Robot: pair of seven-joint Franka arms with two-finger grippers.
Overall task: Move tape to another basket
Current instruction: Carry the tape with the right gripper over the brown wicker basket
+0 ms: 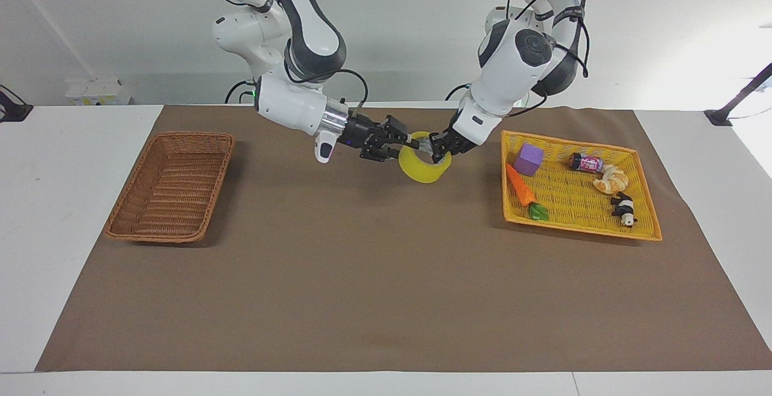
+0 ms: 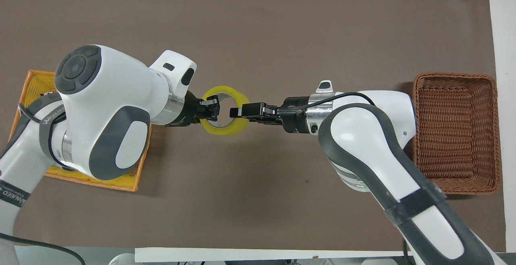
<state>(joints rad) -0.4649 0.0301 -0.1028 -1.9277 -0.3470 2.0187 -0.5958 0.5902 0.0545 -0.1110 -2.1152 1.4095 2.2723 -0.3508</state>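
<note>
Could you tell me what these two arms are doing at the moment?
They are handing over the tape in mid-air above the middle of the brown mat. The left gripper grips one side of the roll, and the right gripper has closed on the other. The basket is empty.
</note>
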